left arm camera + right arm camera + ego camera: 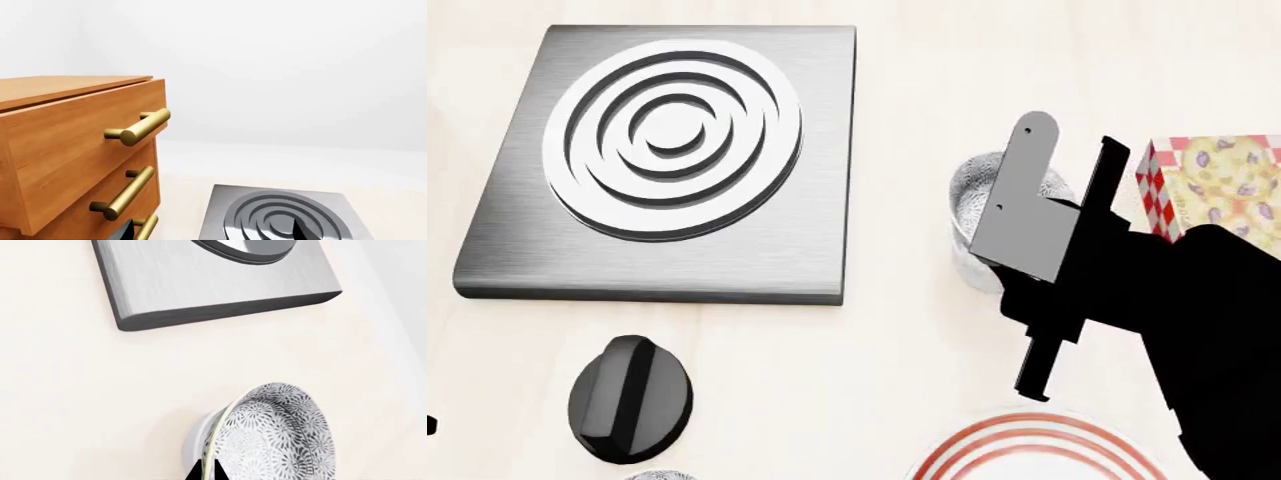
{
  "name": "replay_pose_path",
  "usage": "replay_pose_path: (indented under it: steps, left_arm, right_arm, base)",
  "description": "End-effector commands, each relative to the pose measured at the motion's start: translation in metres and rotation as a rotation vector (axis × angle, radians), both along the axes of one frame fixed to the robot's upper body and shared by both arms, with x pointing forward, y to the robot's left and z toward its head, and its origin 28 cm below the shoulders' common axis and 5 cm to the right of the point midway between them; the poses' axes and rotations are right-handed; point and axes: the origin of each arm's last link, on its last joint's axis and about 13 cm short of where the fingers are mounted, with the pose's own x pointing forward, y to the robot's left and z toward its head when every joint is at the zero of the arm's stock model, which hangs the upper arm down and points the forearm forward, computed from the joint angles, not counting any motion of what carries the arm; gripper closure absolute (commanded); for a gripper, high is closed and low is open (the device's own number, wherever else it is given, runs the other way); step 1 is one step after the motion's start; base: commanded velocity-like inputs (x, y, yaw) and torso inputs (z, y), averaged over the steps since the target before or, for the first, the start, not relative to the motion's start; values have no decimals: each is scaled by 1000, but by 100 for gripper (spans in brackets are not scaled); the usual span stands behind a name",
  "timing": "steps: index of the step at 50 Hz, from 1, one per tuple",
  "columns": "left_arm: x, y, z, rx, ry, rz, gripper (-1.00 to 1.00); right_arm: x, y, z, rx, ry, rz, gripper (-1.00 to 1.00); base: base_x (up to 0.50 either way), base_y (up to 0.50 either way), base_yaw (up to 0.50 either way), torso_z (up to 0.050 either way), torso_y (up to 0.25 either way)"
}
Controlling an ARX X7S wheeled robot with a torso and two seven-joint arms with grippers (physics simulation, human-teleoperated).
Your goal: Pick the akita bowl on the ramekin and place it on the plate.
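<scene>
Head view: I have my right gripper [1044,215] closed on the rim of the akita bowl [981,205] at centre right, on the ramekin [198,440]. Next, a lift, then the plate [1030,450], bottom edge.

Right arm: matte black body with a flat grey hand

The black angular right arm [1188,300] ended in a grey sheet-like plate with a rounded tip and two small holes, the right hand [1028,205], flanked by a thin black bar running alongside it.
</scene>
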Motion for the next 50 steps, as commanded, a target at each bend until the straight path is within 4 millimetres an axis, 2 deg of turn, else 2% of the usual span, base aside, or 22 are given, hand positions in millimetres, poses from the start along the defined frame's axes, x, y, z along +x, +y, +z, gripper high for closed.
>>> replay_pose_path:
  steps: [1,4,9,11,28,37,49,50]
  left_arm:
    - [0,0,0,-3,1,1,-100]
    - [0,-1,0,-6,1,-1,-100]
    - [0,-2,-1,-15,1,-13,-100]
    - [0,-2,-1,-16,1,-16,-100]
    - [-1,-1,1,-20,-6,-19,-100]
    - [-2,-1,2,-20,-11,-21,-100]
    - [-3,-1,3,-19,-14,-18,-100]
    - [-3,-1,3,-19,-15,-17,-100]
  right_arm:
    - [-2,-3,15,-17,-36,7,100]
    - [-4,-3,18,-23,-46,7,100]
    - [-6,-7,40,-44,-58,-1,100]
    - [-7,-8,38,-53,-59,-2,100]
    - [-21,-18,70,-92,-81,-29,100]
    - [-37,-16,88,-127,-61,8,100]
    - [-57,-17,93,-136,-7,42,100]
    - [-64,-18,95,-146,4,47,100]
  base:
    - [0,0,0,0,0]
    - [0,0,0,0,0]
    - [0,0,0,0,0]
    - [0,0,0,0,0]
    - [0,0,0,0,0]
    - [0,0,0,0,0]
    - [0,0,0,0,0]
    - [0,0,0,0,0]
